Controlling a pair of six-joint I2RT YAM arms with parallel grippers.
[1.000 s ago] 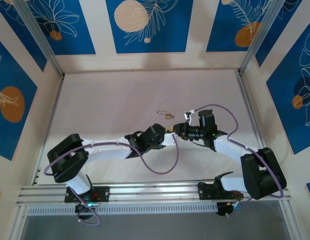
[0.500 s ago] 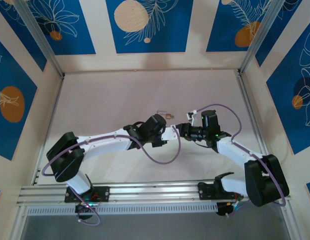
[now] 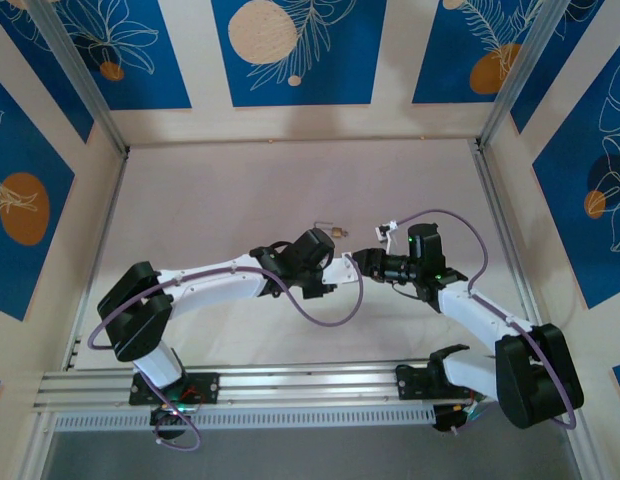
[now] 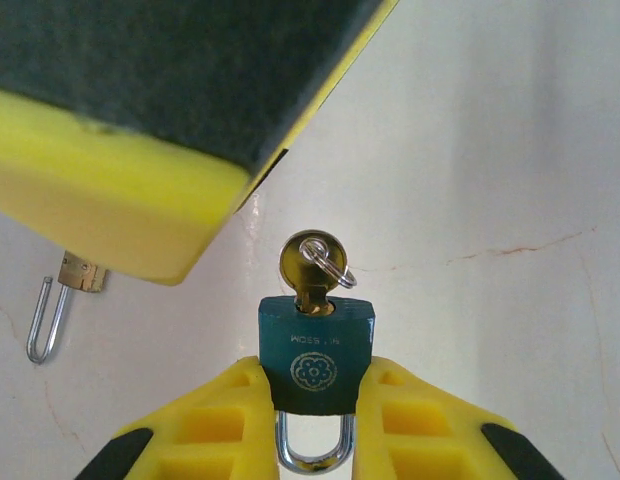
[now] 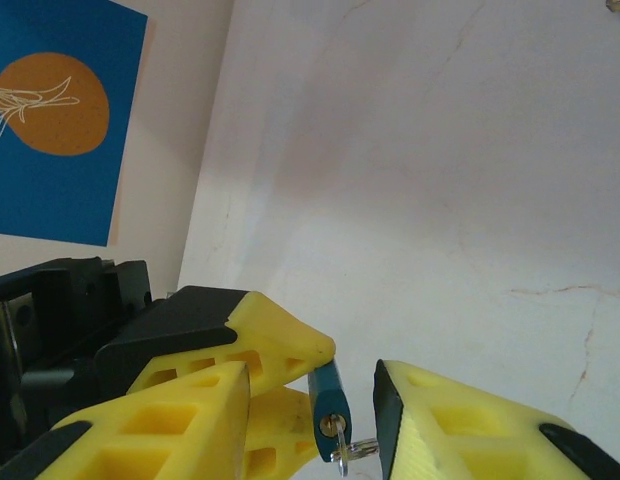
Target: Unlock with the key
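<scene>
Key (image 4: 312,262) stays in padlock (image 4: 316,355) clenched by left pincer (image 4: 315,378); right pincer (image 5: 352,368), released, has backed rightward.

brass padlock (image 3: 336,232), white table (image 3: 220,195); blue wall panels (image 3: 290,50)

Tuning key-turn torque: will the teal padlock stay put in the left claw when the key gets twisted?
Likely stiff and dense: the teal padlock looks like solid metal. It may pivot, since the left claw pinches only its smooth narrow sides. The key carries a loose split ring, which will probably flop and could foul the right claw.
</scene>
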